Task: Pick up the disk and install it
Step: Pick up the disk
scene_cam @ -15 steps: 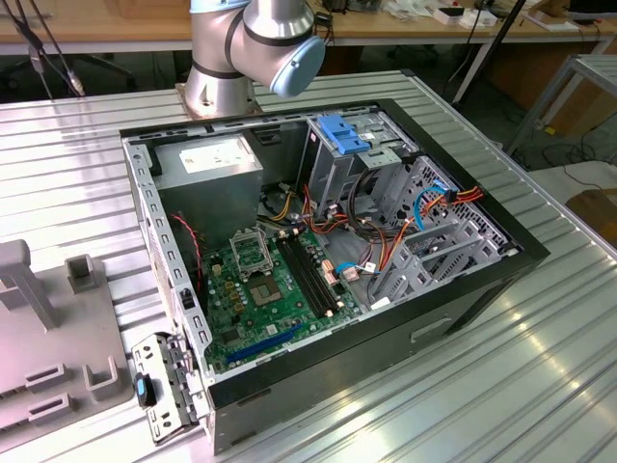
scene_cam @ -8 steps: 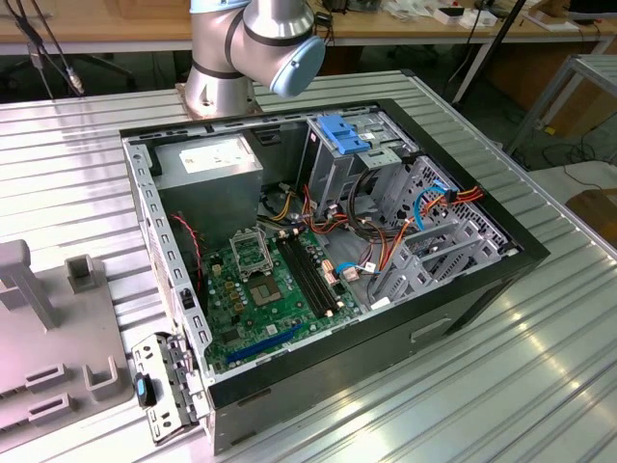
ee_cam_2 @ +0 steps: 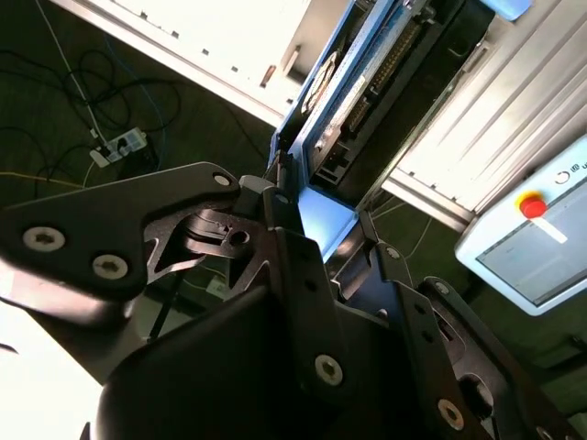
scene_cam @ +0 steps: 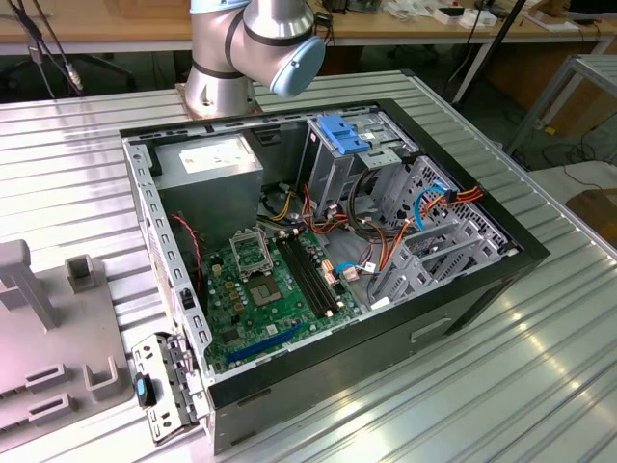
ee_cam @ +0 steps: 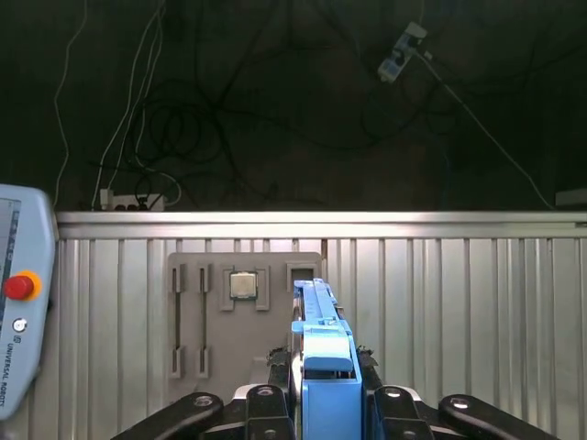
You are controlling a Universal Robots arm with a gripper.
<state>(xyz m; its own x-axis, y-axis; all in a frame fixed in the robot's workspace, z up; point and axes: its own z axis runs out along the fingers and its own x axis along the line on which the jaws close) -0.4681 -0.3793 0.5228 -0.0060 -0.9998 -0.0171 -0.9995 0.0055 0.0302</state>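
Observation:
In both wrist views my gripper (ee_cam: 326,396) (ee_cam_2: 321,225) is shut on the disk. In the first wrist view the disk (ee_cam: 317,330) is seen edge-on, with a bright blue side rail facing the camera, and it sticks out past the black fingers (ee_cam: 275,399). It hangs above a ribbed metal table. In the second wrist view the disk (ee_cam_2: 353,92) runs away from the jaws, its dark connector edge set between blue rails. The exterior view has the open computer case (scene_cam: 501,280), with the arm's base (scene_cam: 251,48) behind it.
Inside the case are a metal drive cage with a blue top (scene_cam: 342,135), a grey power-supply box (scene_cam: 207,159), a green motherboard (scene_cam: 260,289) and loose cables. A grey parts tray (ee_cam: 215,339) (scene_cam: 48,347) holds a small chip (ee_cam: 242,285). A teach pendant (ee_cam: 18,339) (ee_cam_2: 541,238) lies nearby.

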